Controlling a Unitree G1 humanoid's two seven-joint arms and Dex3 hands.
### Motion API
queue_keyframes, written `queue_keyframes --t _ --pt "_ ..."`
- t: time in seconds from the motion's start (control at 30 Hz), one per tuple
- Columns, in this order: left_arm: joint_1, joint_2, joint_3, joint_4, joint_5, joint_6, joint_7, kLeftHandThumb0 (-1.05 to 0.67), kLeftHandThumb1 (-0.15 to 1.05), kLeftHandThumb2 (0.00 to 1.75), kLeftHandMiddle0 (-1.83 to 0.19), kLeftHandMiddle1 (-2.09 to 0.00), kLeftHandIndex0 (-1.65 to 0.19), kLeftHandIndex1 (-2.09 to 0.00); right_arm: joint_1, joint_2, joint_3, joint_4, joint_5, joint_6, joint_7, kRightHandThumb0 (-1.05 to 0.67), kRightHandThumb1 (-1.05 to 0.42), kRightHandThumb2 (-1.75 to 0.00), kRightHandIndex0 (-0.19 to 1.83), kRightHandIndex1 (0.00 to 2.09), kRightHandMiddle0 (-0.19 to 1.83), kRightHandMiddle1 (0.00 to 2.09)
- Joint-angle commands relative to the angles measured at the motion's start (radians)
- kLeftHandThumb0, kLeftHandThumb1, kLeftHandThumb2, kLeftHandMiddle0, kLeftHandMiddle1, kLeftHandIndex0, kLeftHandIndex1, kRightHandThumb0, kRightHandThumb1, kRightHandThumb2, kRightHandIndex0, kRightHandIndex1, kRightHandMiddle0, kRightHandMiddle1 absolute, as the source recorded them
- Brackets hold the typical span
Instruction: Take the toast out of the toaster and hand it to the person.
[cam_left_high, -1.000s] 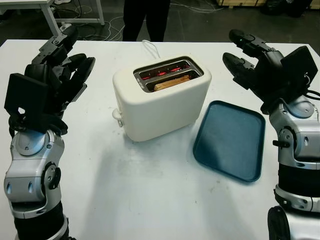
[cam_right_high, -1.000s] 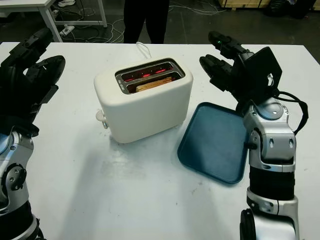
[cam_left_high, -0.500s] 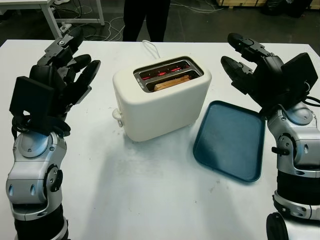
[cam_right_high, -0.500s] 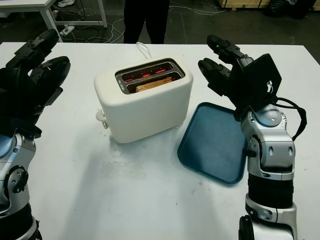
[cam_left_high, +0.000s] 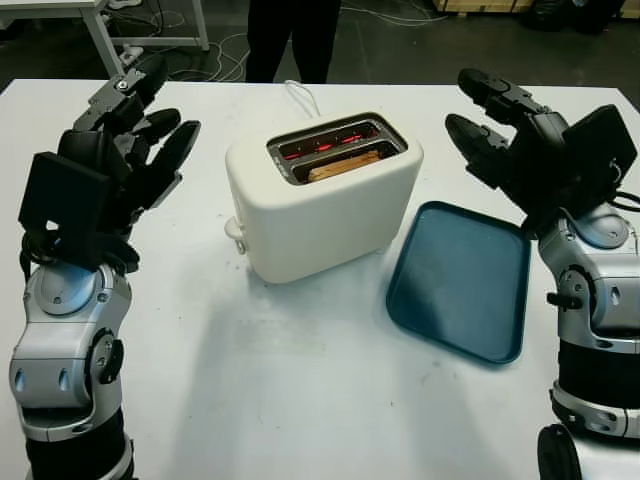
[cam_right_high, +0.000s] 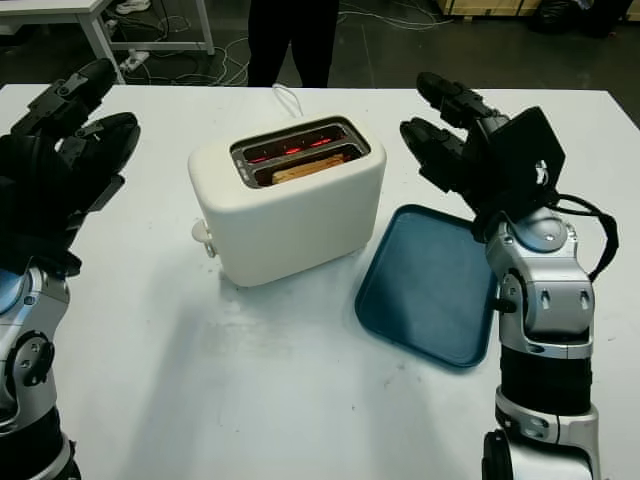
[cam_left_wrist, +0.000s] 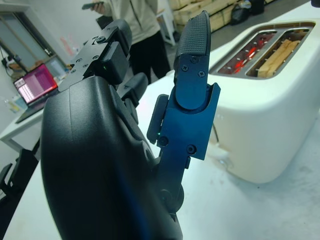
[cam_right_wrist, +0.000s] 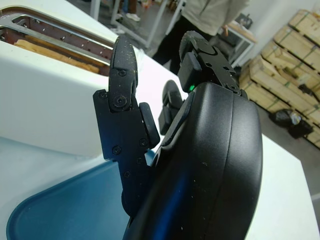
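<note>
1. While the toaster (cam_left_high: 322, 195) stands in the upper middle of the frame, the toast (cam_left_high: 343, 165) sits low in its nearer slot, so only the browned top edge shows below the metal rim.
2. The farther slot glows red inside, which suggests the elements are on and the metal around the slots may be hot.
3. The left hand (cam_left_high: 128, 150) hangs at the upper left of the frame, open and holding nothing, well apart from the toaster's side.
4. The right hand (cam_left_high: 497, 130) hangs at the upper right, likewise open and empty, above the far corner of the blue tray (cam_left_high: 461, 280).
5. Both hands flank the toaster at about the height of its top, probably so that either can reach in from above.
6. The tray lies flat on the white table (cam_left_high: 300, 380) just right of the toaster, perhaps as a spot to rest the slice.
7. A person (cam_left_high: 290, 35) stands beyond the table's far edge at the top centre, placed to receive the slice across the toaster.
8. The grasp has not begun; the next move calls for a narrow pinch on the exposed crust.
</note>
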Motion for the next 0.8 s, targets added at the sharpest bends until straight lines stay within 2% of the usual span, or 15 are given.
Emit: queue_keyframes --t 0.0,0.23,0.57,0.77 --pt "0.007 0.005 0.003 -0.009 0.001 -0.014 -0.004 -0.62 0.92 0.26 0.0 -0.9 -0.38 -0.11 -0.016 -0.009 0.003 -0.006 0.0 0.01 -0.002 -0.46 -0.92 -0.36 0.33 0.02 0.34 0.02" --pt "0.011 0.018 0.001 -0.013 0.01 -0.009 -0.008 -0.61 0.92 0.29 0.0 -0.87 -0.36 -0.13 -0.021 -0.008 0.005 -0.022 0.004 0.037 -0.007 -0.46 -0.92 -0.35 0.32 0.02 0.32 0.0" --pt "0.003 -0.001 0.005 -0.029 0.003 0.021 0.011 -0.6 0.92 0.24 0.0 -0.91 -0.34 -0.17 -0.017 -0.012 0.008 -0.022 0.0 0.035 -0.01 -0.44 -0.92 -0.37 0.33 0.02 0.34 0.01" --pt "0.008 0.007 0.008 -0.018 0.002 0.002 -0.003 -0.6 0.92 0.27 0.0 -0.89 -0.32 -0.21 -0.017 -0.015 0.01 -0.031 -0.002 0.042 -0.013 -0.46 -0.92 -0.36 0.33 0.02 0.34 0.01"
